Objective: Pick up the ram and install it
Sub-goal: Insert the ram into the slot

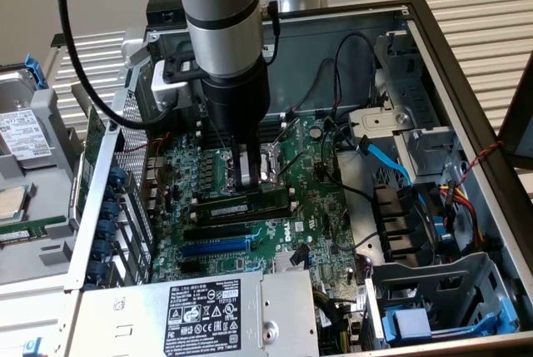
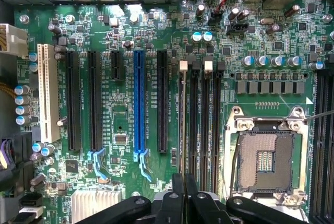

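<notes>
Gripper (image 1: pixel 244 184) pinched closed, tips at the one ram (image 1: pixel 221 206), upright mid-motherboard (image 1: pixel 321 207); one blue slot (image 1: pixel 215 248) nearby.

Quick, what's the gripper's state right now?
Gripper: closed, fingertips down at the upright ram; whether it grips the ram cannot be told.

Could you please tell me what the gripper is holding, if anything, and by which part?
The shut gripper appears to pinch the long, thin, dark green ram stick by its upper long edge, around mid-length, with the stick standing on edge.
</notes>
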